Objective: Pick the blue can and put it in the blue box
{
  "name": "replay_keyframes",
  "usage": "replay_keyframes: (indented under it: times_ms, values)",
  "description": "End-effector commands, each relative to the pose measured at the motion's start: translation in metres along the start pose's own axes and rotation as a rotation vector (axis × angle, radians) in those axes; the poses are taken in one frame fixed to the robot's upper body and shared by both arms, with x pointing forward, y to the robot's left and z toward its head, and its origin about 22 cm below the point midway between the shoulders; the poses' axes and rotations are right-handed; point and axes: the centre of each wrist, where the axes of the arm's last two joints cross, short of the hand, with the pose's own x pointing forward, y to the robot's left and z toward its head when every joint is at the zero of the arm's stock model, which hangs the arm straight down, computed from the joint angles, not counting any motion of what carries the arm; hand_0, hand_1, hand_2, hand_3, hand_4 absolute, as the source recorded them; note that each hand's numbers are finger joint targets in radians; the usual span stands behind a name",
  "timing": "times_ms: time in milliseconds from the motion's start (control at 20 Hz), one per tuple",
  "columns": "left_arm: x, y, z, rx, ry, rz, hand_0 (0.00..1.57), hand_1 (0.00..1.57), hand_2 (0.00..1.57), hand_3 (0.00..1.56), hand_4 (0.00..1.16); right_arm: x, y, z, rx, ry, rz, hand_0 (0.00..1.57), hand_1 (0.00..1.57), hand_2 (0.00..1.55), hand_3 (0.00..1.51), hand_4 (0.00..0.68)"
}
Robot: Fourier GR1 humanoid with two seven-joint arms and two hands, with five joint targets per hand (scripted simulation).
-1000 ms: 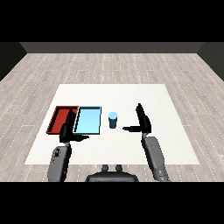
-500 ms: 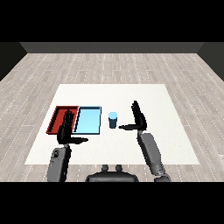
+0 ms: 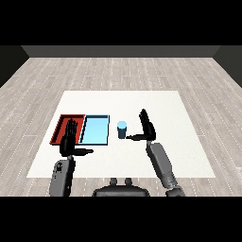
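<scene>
A blue can (image 3: 122,130) stands upright on the white table, just right of the light blue tray (image 3: 95,130). My right hand (image 3: 147,126) is open a little to the can's right, fingers straight up and thumb reaching toward the can without touching it. My left hand (image 3: 69,138) is open too, held over the front edge of the red tray (image 3: 63,127), hiding part of it. Nothing lies in the blue tray.
The red and light blue trays lie side by side at the table's left. The white table (image 3: 179,142) stretches to the right of my right hand, and a grey plank floor surrounds it.
My right hand has moved left, closing most of the gap to the blue can. My left hand has shifted slightly over the red tray's front edge. The can has not moved.
</scene>
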Motion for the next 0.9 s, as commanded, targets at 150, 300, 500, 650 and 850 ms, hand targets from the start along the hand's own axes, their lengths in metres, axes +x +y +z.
replay_keyframes:
  times_ms: [150,300,500,650,850]
  values:
    - [0.006,-0.004,-0.007,0.008,-0.005,0.014,0.0,0.0,0.0,0.0,0.0,-0.013,0.017,-0.024,0.011,0.037,-0.056,0.0,0.0,0.0,0.0,0.0]
    - [0.009,0.001,0.002,0.026,-0.014,0.001,0.0,0.0,0.0,0.0,0.0,-0.006,0.019,-0.032,-0.016,0.02,-0.076,0.0,0.0,0.0,0.0,0.0]
    - [-0.01,-0.017,-0.01,0.009,-0.018,0.023,0.0,0.0,0.0,0.0,0.0,-0.03,0.022,-0.015,-0.032,0.064,-0.125,0.0,0.0,0.0,0.0,0.0]
    - [0.007,-0.01,0.013,0.018,0.003,0.008,0.0,0.0,0.0,0.0,0.0,-0.033,0.047,-0.025,-0.041,0.057,-0.116,0.0,0.0,0.0,0.0,0.0]
    - [-0.009,0.004,-0.002,0.005,0.004,0.044,0.0,0.0,0.0,0.0,0.0,-0.057,0.032,-0.016,-0.074,0.076,-0.156,0.0,0.0,0.0,0.0,0.0]
